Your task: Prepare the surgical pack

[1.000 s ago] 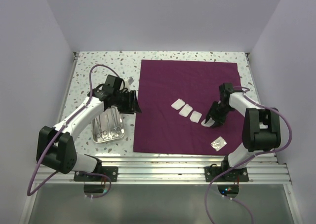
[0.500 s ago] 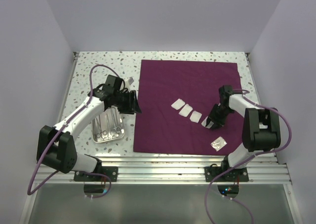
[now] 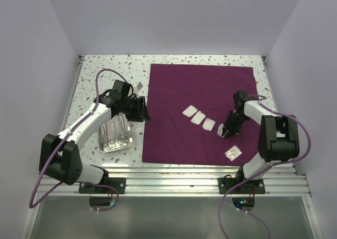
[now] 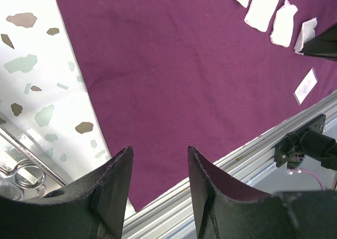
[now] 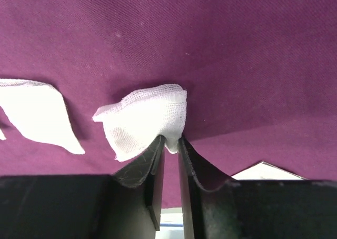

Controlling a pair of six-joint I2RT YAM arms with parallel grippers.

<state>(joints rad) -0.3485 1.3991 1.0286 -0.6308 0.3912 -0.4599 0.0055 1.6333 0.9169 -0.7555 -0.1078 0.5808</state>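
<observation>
The maroon cloth (image 3: 200,91) lies flat and spread out on the speckled table. Three white gauze squares (image 3: 198,118) sit in a slanted row on it. A further gauze square (image 5: 145,118) lies bunched at my right gripper (image 5: 171,141), whose jaws are pinched on its near edge. From above, the right gripper (image 3: 225,131) points down at the cloth's right part. My left gripper (image 4: 159,152) hangs open and empty over the cloth's left edge (image 4: 100,128). The steel tray (image 3: 115,136) with scissor-like instruments sits left of the cloth.
A small clear packet (image 3: 232,153) lies on the cloth near its front right corner. A tiny white piece (image 3: 139,86) rests on the table by the cloth's left edge. White walls close in three sides; an aluminium rail (image 3: 174,178) runs along the front.
My right gripper has shifted slightly toward the gauze at the row's end and its jaws have closed on that gauze. The left arm has not moved.
</observation>
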